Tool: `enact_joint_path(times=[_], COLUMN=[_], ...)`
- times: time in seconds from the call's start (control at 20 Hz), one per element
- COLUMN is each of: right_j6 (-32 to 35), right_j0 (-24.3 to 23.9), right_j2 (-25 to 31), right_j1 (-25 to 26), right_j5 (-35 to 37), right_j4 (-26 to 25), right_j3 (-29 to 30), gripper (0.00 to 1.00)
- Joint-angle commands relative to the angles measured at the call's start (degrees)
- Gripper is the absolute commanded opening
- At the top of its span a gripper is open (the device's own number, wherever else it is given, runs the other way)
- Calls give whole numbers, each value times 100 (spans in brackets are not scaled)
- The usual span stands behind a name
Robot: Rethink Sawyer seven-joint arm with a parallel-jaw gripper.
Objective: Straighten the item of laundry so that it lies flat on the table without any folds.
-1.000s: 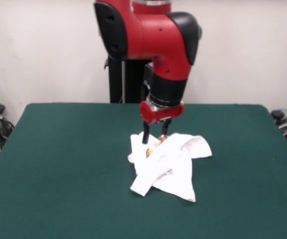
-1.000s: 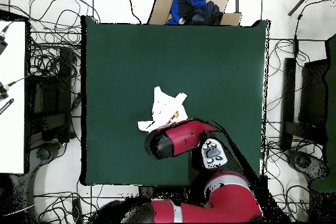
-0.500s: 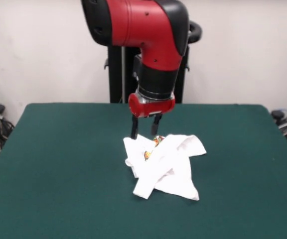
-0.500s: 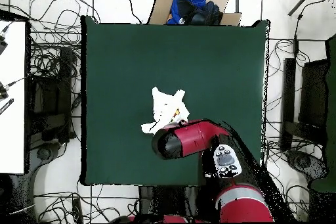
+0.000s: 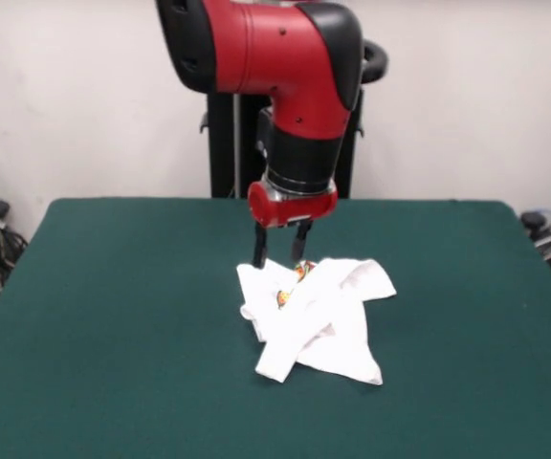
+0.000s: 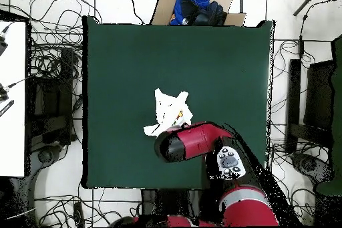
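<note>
I see the T-shirt (image 5: 316,316) crumpled near the middle of the green table (image 5: 113,316), bunched into crossing folds, one long folded band running diagonally over the rest. A bit of coloured print (image 5: 286,295) shows on the side of the shirt nearest the robot's pedestal. The gripper (image 5: 278,256) hangs at that same pedestal-side edge of the shirt, its two dark fingers (image 5: 259,252) spread apart with nothing between them, their tips right at the cloth. From overhead, the arm (image 6: 190,142) covers the pedestal-side part of the T-shirt (image 6: 168,108).
</note>
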Motion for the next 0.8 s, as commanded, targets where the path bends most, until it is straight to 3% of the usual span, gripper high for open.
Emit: enact_joint_path(times=[0.05,0.35,0.4,0.45,0.8], right_j6=[387,363,-87,-157,18], right_j0=[-117,-167,-892,-991,-926], right_j2=[484,449,452,449,369], right_j1=[371,664,573,592,658], right_j5=[358,311,222,223,199], right_j4=[276,218,-28,-69,-232], right_j3=[-132,-357,-184,-210,-273], gripper=[100,100,100,100,100])
